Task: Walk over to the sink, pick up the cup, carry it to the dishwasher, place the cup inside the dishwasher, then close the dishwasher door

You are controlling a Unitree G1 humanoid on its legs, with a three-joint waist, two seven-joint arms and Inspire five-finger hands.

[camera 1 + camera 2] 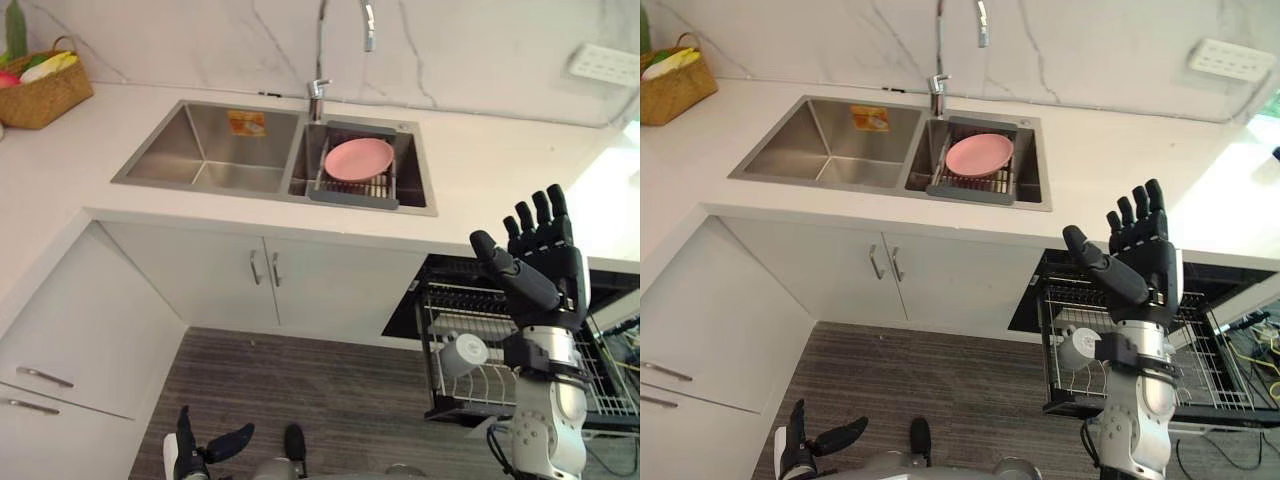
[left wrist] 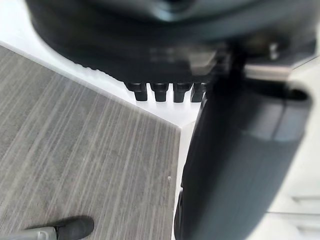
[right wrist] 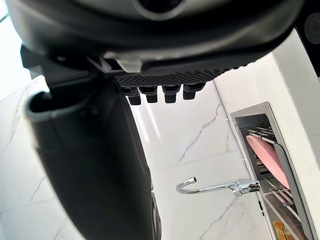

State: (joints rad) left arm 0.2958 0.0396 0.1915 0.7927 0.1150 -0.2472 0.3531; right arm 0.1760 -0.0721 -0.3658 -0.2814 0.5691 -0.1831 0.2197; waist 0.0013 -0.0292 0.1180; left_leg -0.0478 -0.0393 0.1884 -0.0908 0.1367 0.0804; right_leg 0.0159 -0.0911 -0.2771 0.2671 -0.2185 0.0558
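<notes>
Left eye view gives you the answer on the cup (image 1: 465, 352): it rests, white, near the left edge of the pulled-out dishwasher rack (image 1: 610, 385), below the right end of the counter (image 1: 500, 170). Your right hand (image 1: 545, 262) stands raised above that rack, fingers straight and spread, gripping nothing, which suits a cup already set down. Your left hand (image 1: 205, 448) hangs low over the floor, fingers relaxed and empty. With 2 free hands, I judge only the door closing is left. The pink plate (image 1: 358, 158) sits in the right basin of the sink (image 1: 200, 150).
</notes>
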